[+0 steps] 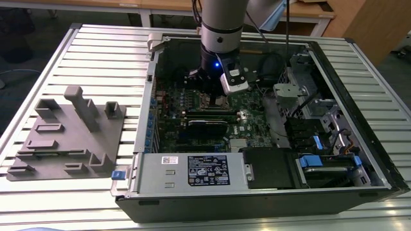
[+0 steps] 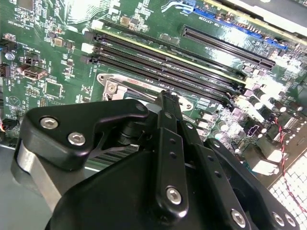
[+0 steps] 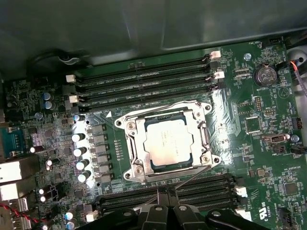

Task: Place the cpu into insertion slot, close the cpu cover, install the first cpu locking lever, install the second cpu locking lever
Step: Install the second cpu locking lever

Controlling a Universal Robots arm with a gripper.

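Observation:
The cpu [image 3: 168, 141], a square chip with a dull silvery top, lies flat in the insertion slot [image 3: 125, 175] on the green motherboard [image 3: 259, 158]. The cpu cover [image 3: 135, 143], a thin silvery frame, lies down around the chip's edges. Thin metal lever rods [image 3: 158, 108] run along the socket's sides; I cannot tell whether they are latched. My gripper [image 3: 167, 194] hangs just beside the socket, over the memory slots, shut with nothing between its fingers. In the second wrist view the gripper [image 2: 165, 96] points at the socket's corner [image 2: 111, 87]. In the exterior view the gripper [image 1: 215, 98] reaches down into the open computer case.
Long black memory slots [image 3: 144, 84] flank the socket on two sides. A row of capacitors [image 3: 79, 153] stands beside it. The case walls [image 1: 144, 96], drive cages [image 1: 321, 130] and cables crowd the exterior view's right. A grey fixture [image 1: 67, 134] lies on the slatted table at that view's left.

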